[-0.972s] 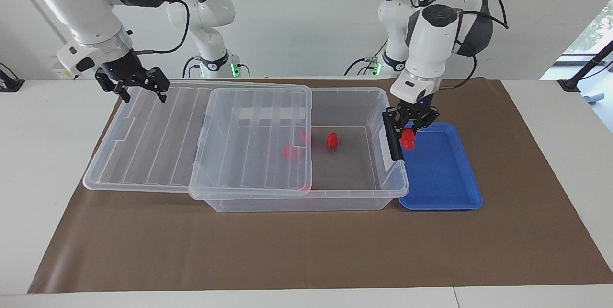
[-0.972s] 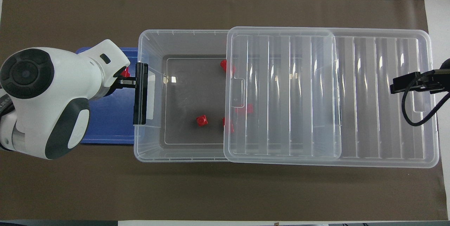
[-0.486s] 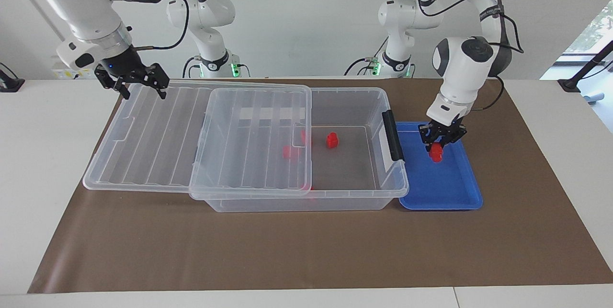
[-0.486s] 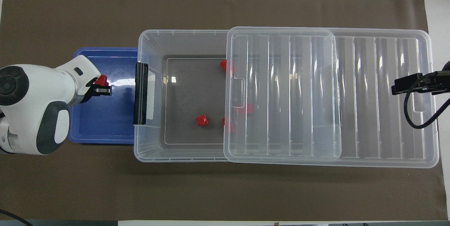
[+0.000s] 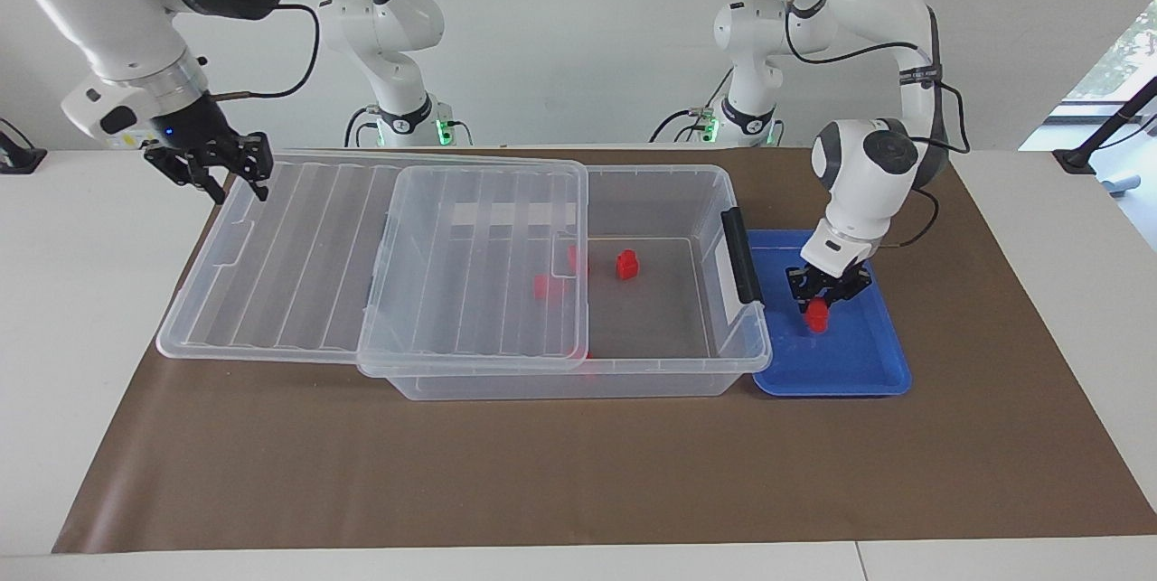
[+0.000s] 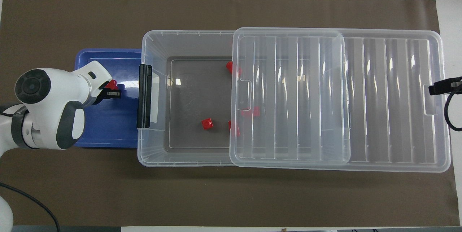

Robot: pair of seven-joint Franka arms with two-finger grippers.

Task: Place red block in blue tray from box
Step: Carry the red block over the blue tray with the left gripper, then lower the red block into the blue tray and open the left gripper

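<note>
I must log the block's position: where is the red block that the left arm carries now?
In the facing view, the red block is in the left pincer, low over the blue tray, beside the box.

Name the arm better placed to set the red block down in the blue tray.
Left. The left gripper already holds the red block low over the blue tray; the right gripper is drawing away from the lid's end.

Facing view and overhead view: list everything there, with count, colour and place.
small bright red plastic block: one, red, in left claw, low over the tray.
shallow bright blue plastic tray: one, blue, beside the box at the left arm's end.
large clear plastic box: one, clear, mid-table.
ribbed clear lid: one, slid partly off toward the right arm's end.
loose red blocks: four, in the box.
brown mat: one, under everything.
left claw: over the tray.
right claw: above the lid's edge, drawing away.
</note>
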